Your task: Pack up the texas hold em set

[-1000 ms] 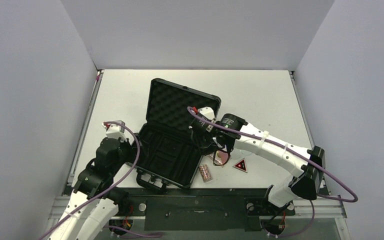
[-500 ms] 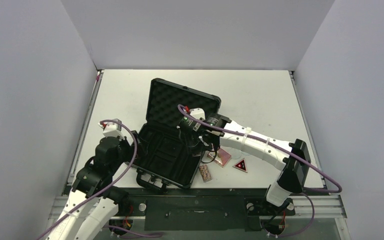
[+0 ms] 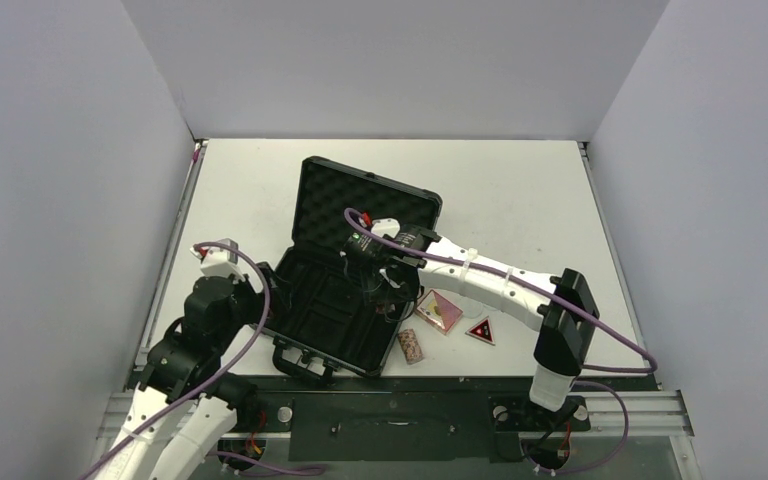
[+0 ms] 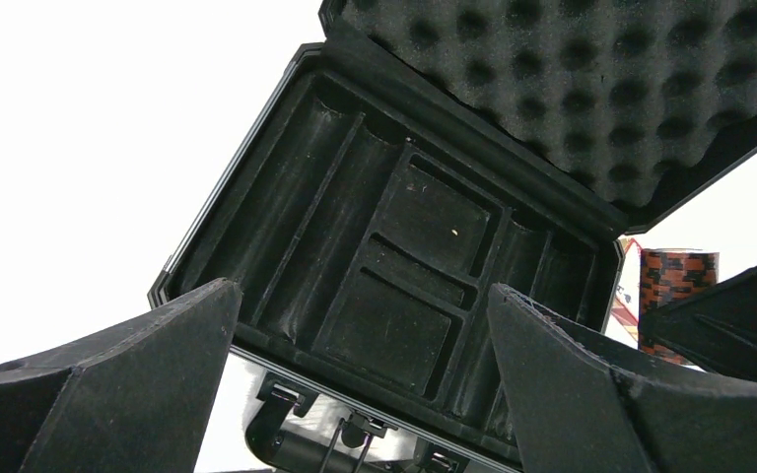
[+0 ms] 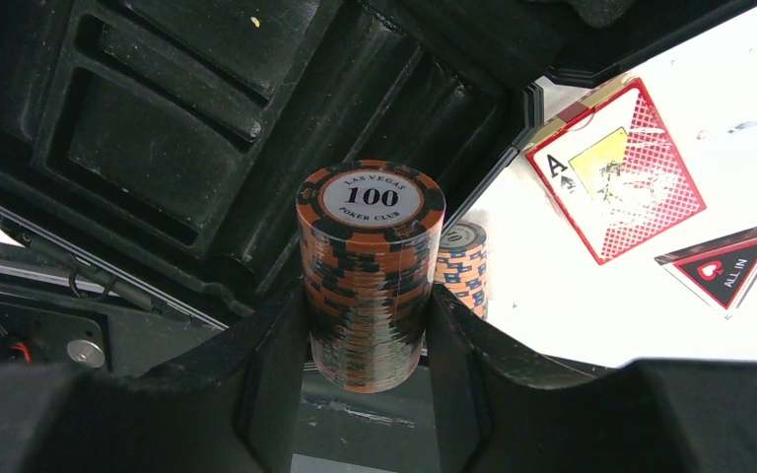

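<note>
Chip roll pinched sidewise between right fingers at frame centre, above open case near its right-hand grooves, presumably for seating there. Left fingers spread wide, empty, facing case, perhaps to steady it.

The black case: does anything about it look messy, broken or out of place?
Nothing broken or spilled. The case sits askew, open, its tray empty; the card box, triangle and one chip roll lie outside it. The right gripper holds the other roll.
</note>
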